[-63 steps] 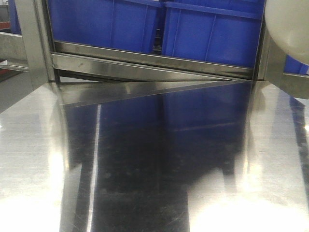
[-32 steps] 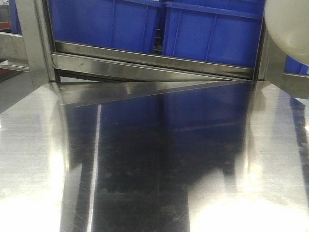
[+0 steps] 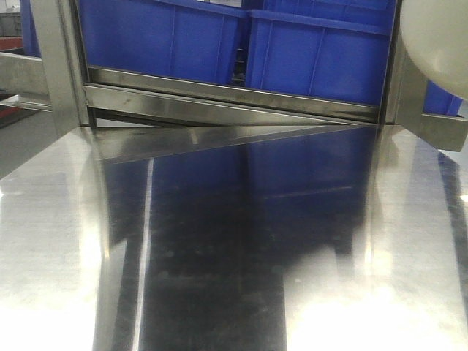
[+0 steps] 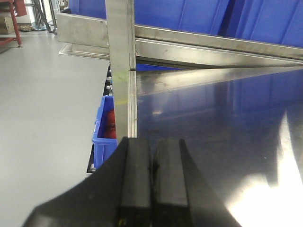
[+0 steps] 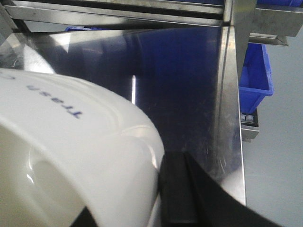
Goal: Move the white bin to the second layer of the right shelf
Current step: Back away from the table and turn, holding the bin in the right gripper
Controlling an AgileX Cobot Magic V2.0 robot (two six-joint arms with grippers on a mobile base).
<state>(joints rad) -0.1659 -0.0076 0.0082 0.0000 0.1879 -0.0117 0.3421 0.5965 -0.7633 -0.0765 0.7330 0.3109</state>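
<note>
Crates, two and blue, are seen behind the table, above whose right side one white bin is clamped at its rim by the right gripper; the left gripper is closed empty.

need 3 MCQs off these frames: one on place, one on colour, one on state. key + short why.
1. Where is the white bin relative to the steel table?
A) standing on its middle
B) raised, at the top right of the front view
C) lying under it

2. What colour are the crates behind the table?
A) red
B) green
C) blue

3. What state is the left gripper in?
A) shut, empty
B) wide open
C) shut on the bin

Key: 1 B, its rounded underside hangs clear of the table top. 2 C, the crate walls are blue. 3 A, its fingers meet with nothing between.
</note>
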